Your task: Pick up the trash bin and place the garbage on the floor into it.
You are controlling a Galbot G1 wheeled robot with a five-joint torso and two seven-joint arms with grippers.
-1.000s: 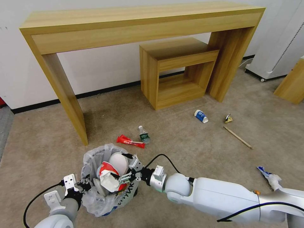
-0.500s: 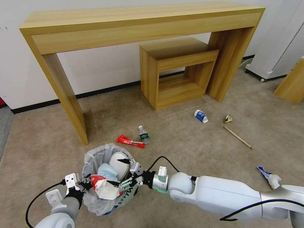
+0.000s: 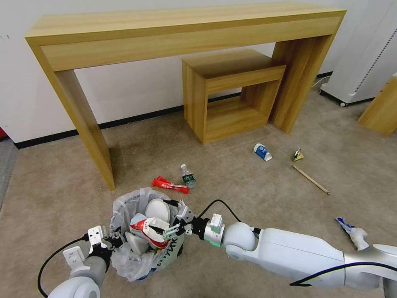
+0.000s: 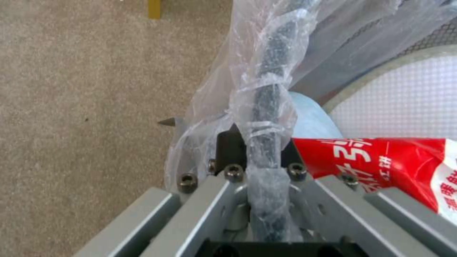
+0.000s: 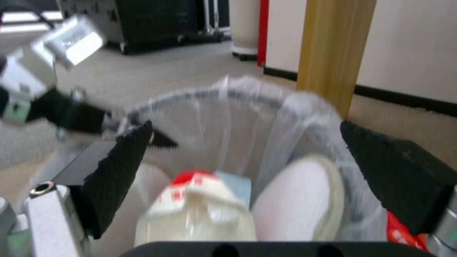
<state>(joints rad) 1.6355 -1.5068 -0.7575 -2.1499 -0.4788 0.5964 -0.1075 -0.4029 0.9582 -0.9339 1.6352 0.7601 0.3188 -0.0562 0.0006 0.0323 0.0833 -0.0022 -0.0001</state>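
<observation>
We're hovering our right gripper [image 5: 247,157], jaws spread wide, over the trash bin [image 5: 228,96] holding slippers [image 5: 300,203].

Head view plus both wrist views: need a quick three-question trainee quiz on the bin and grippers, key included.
1. True or false: the left gripper is clamped on the rim of the small bin with the crinkled plastic liner.
2. The right gripper is: A) shut on the green-labelled clear bottle; B) open at the bin's mouth; C) resting on the beige carpet.
3. Fill in: the white-and-red crumpled wrapper lies ___ the bin.

Key: 1 true; 2 B; 3 inside.
</observation>
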